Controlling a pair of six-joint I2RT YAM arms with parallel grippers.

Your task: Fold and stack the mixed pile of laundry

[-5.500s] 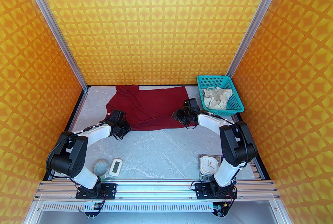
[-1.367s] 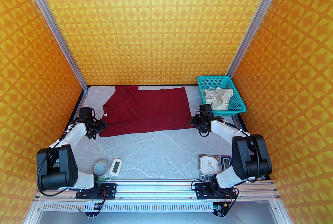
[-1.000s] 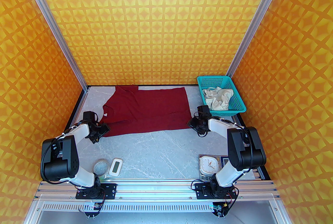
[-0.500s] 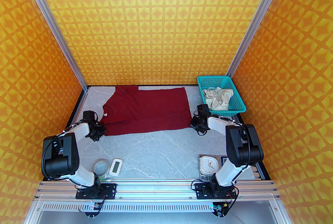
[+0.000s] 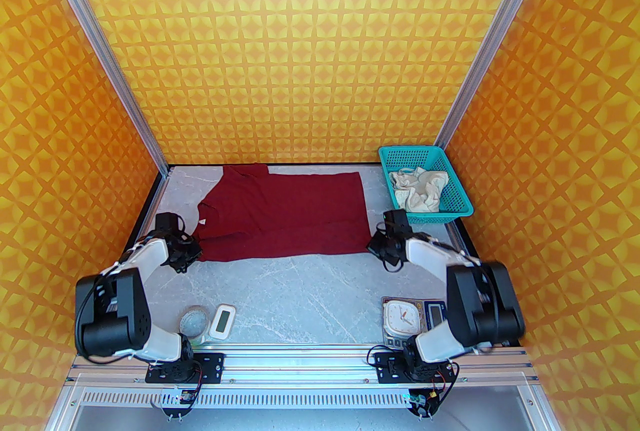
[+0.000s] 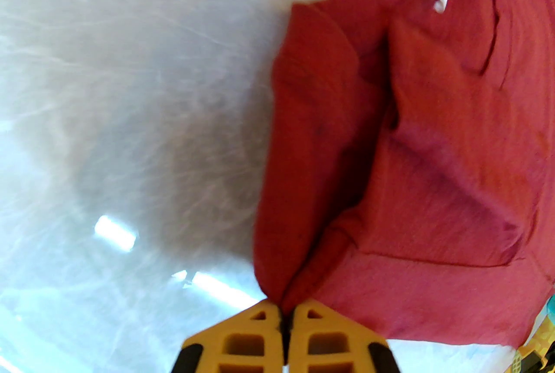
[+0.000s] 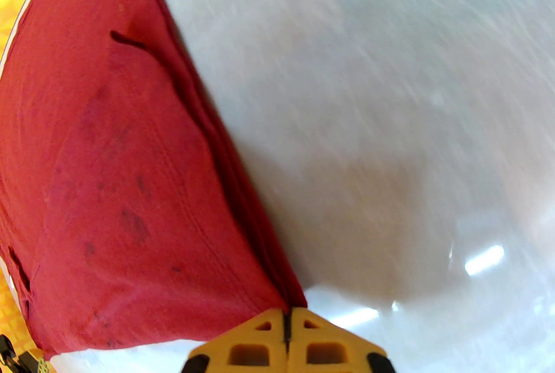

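The dark red shirt (image 5: 285, 213) lies spread on the grey table, its far edge by the back wall. My left gripper (image 5: 196, 253) is shut on the shirt's near left corner; the left wrist view shows the yellow fingers (image 6: 284, 321) pinching red fabric (image 6: 390, 172). At the shirt's near right corner, my right gripper (image 5: 372, 246) is shut on the cloth, and its closed yellow fingertips (image 7: 287, 315) clamp the corner of the red fabric (image 7: 112, 172). The cream-white shorts (image 5: 417, 191) lie crumpled in the basket.
The teal mesh basket (image 5: 452, 178) stands at the back right, just behind my right arm. Near the front edge sit a round lid (image 5: 194, 320), a white timer (image 5: 222, 321) and a white clock on a scale (image 5: 402, 316).
Both grippers moved in to the shirt's near corners and shut on them. The shirt's near edge has since been pulled slightly wider and straighter.
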